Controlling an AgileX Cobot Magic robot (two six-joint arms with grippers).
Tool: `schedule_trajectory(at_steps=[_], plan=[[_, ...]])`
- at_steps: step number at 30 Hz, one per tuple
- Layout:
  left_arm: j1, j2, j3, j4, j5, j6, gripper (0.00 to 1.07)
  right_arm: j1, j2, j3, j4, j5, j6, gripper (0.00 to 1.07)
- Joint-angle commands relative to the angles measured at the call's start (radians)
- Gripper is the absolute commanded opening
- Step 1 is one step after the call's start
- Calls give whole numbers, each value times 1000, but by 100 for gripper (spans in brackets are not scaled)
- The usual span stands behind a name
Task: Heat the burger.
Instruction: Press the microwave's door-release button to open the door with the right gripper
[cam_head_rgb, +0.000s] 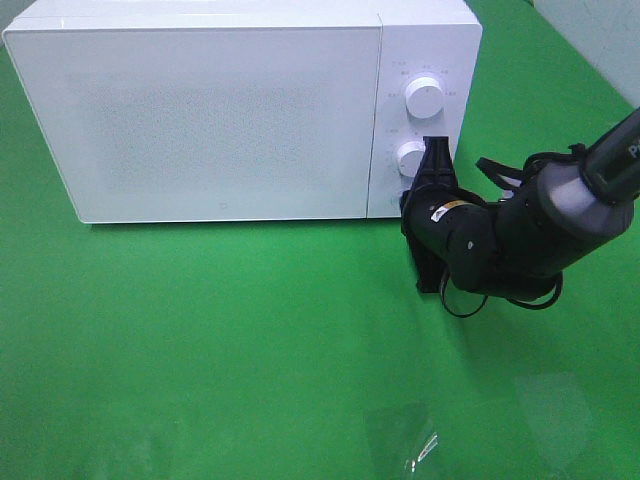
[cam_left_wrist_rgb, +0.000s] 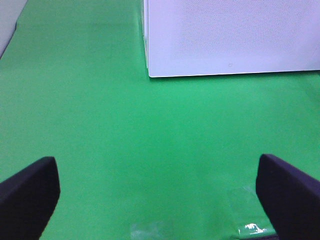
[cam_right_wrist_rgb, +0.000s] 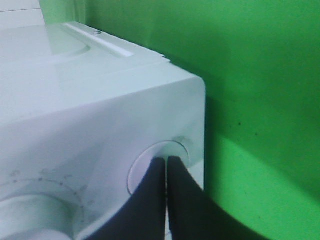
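Your right claw (cam_right_wrist_rgb: 166, 164) is closed, fingers together, with its tips on the round button (cam_right_wrist_rgb: 145, 172) at the lower corner of the white microwave's (cam_head_rgb: 220, 110) control panel; it looks like contact. The lower knob (cam_head_rgb: 411, 157) is just above that claw and the upper knob (cam_head_rgb: 424, 97) is farther up. The microwave door is shut, off to the side of the claw. Your left claw (cam_left_wrist_rgb: 160, 200) is spread wide with its fingers (cam_left_wrist_rgb: 30, 195) far apart, holding nothing, over the green bench (cam_left_wrist_rgb: 125, 135), with the microwave's corner ahead of it. The burger is not visible in any view, so you can't tell where it sits relative to either claw.
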Motion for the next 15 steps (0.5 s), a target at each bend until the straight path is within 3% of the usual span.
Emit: schedule_trajectory(at_steps=[1,15], plan=[[3,-6,4,-2,-11,-3,100,-3,4,-14,2,-68,-5,0],[3,-6,4,-2,-11,-3,100,-3,10,-14,61,-218,-11,0]])
